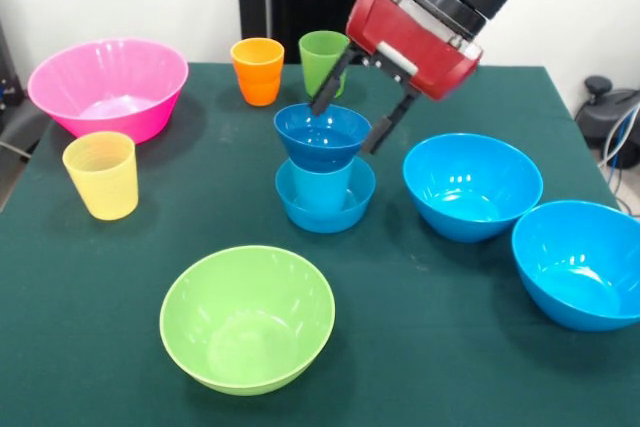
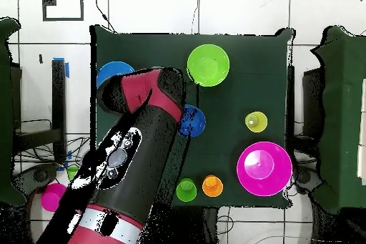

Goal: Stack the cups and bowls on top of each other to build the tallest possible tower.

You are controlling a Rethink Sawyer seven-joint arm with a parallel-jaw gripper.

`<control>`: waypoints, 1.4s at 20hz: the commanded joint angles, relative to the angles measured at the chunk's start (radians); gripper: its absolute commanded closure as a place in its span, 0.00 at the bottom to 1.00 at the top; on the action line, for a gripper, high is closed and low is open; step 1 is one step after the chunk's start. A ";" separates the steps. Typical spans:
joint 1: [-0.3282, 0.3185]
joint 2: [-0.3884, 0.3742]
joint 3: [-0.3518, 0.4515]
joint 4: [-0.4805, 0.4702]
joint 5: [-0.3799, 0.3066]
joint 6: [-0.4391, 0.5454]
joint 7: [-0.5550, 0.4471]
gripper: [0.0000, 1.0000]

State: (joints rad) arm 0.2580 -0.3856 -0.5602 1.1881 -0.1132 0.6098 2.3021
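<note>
Blue tower (image 1: 324,172): small bowl on light blue cup in small bowl. Gripper (image 1: 352,119) fingers spread apart, straddling the top bowl (image 1: 322,135).

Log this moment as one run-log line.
gripper: open, straddling dark blue bowl | tower: blue bowl, light blue cup, dark blue bowl on top | lime green bowl: unstacked

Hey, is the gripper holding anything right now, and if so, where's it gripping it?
The gripper straddles the rim of the dark blue bowl topping the tower, one finger on each side. It is open, not clamping the rim.
</note>
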 commanded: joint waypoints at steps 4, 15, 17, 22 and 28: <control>-0.091 -0.018 0.302 0.095 0.032 -0.076 -0.047 0.00; -0.089 -0.027 0.331 0.075 0.000 -0.039 -0.054 0.00; -0.089 -0.024 0.330 0.069 -0.012 -0.045 -0.059 0.00; -0.081 -0.018 0.315 0.056 -0.058 -0.087 -0.078 0.00; -0.106 -0.001 0.329 0.025 -0.110 -0.107 -0.157 0.00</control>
State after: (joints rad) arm 0.1768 -0.4093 -0.3770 1.2059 -0.1233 0.5547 2.3021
